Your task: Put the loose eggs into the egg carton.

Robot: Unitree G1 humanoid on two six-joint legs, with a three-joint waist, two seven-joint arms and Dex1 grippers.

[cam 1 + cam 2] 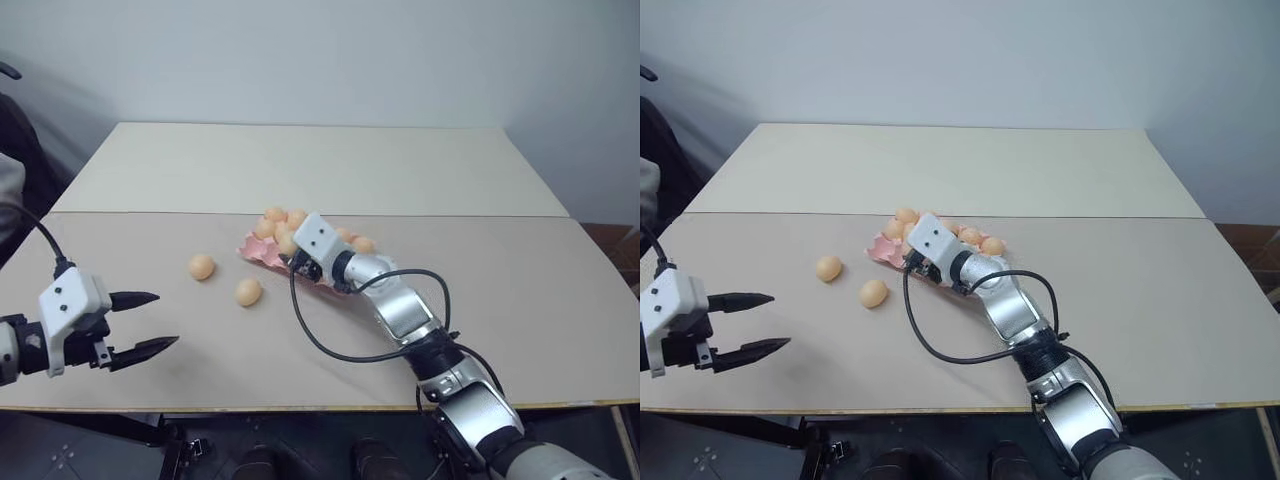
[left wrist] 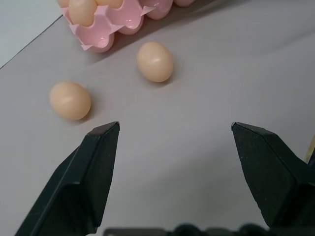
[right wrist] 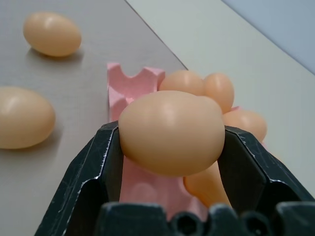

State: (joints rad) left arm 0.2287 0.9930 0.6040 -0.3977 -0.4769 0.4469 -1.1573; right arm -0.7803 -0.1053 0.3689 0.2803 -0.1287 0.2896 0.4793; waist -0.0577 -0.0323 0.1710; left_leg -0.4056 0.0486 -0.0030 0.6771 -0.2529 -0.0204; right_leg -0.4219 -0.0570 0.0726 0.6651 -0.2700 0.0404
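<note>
The loose eggs are down to a few: one egg (image 3: 171,132) sits clamped between the black fingers of the right pincer (image 3: 170,147), which hangs over the near edge of the egg carton (image 1: 262,250), and two more lie on the table (image 1: 520,300), just left of the carton. Of those two, one egg (image 1: 249,291) rests close to the carton's corner and the other egg (image 1: 201,266) a little farther left. The pink carton sits mid-table with several eggs already in its cups. The right pincer holds its egg by the sides, which I take to be so it can lower it into a free cup. The left pincer (image 1: 146,323) hovers wide apart and empty off to the left, aimed toward the two table eggs, probably waiting its turn.
</note>
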